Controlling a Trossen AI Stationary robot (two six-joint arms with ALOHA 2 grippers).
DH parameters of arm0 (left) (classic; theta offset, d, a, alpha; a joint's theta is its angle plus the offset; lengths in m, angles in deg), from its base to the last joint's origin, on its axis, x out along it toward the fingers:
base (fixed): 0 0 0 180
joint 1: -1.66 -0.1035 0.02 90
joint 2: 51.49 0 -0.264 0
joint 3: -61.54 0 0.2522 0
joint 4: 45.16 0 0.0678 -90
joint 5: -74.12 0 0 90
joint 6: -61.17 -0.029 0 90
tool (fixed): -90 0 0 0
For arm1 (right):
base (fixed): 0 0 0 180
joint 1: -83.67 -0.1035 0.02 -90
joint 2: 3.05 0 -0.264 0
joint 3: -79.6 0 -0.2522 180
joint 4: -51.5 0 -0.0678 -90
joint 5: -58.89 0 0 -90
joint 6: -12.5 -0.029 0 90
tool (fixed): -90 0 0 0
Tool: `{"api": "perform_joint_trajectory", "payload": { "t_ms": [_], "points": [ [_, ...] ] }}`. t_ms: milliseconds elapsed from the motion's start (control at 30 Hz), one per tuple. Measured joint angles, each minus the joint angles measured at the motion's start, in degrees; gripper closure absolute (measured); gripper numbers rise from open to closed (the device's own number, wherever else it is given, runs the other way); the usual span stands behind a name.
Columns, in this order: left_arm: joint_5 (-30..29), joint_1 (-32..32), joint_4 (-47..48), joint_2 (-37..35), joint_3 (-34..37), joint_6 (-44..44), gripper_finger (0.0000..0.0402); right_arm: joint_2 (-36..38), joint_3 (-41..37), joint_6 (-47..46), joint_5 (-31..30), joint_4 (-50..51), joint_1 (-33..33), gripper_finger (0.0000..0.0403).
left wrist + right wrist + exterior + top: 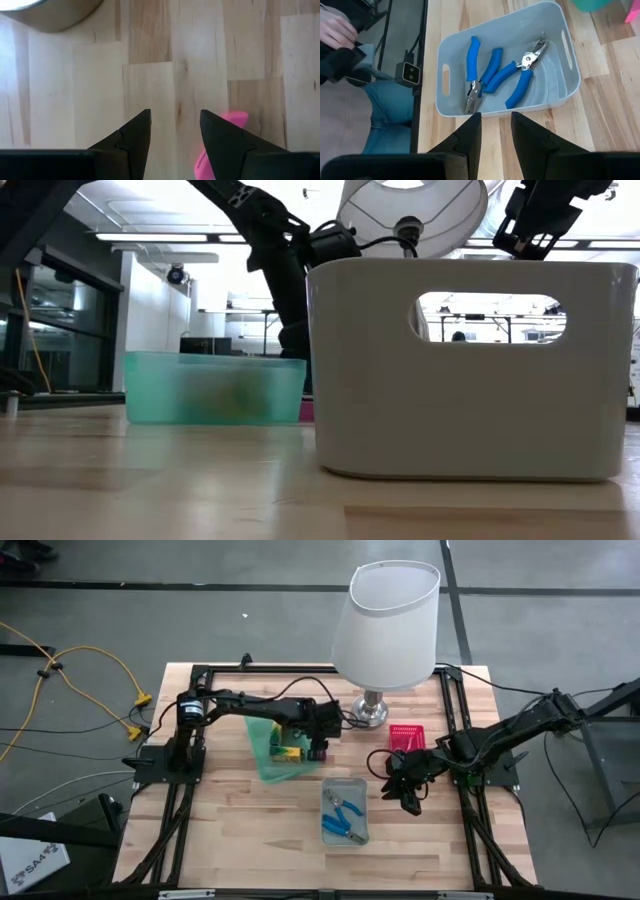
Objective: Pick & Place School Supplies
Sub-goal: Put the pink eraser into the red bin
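The left gripper (pixel 318 748) hangs just past the right edge of the green tray (pixel 262 745), near the foot of the big white-shaded lamp (pixel 386 625), and its own wrist view shows the two dark fingers (pixel 135 135) spread apart over bare wood with nothing between them. A flat pink bar (pixel 234 119) lies on the table (pixel 240 830) right beside one fingertip, partly hidden behind it, and whether the finger touches it cannot be told from here. Inside the green tray sit yellow-and-green pieces (pixel 288 751), close to the left gripper. The right gripper (pixel 408 796) hovers over the table between the pink tray (pixel 407 736) and the grey tray (pixel 555 45), its fingers (pixel 470 135) parted with a narrow gap and holding nothing. In the grey tray lie two pairs of blue-handled pliers (pixel 525 75), side by side with their handles crossing near the middle; the second pair (pixel 474 75) points its jaws toward the right gripper. In the low view the grey tray fills the foreground and the green tray stands behind it, its contents only a blur through the wall. A person in jeans (pixel 385 115) shows at the table's near edge, beyond the black frame
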Motion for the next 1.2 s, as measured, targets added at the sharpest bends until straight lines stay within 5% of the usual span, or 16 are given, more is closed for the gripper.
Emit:
{"api": "perform_joint_trajectory", "payload": {
  "t_ms": [633, 1200],
  "points": [
    [-3.67, 1.98, 4.60, -2.42, 0.00, -1.36, 0.0237, 0.00, 0.00, 0.26, -0.11, 0.02, 0.02, 0.0306],
    [-0.68, 1.39, 4.24, -5.57, 0.00, -0.84, 0.0237, 0.00, 0.00, -0.17, -0.09, -0.17, 0.02, 0.0306]
  ]
}}
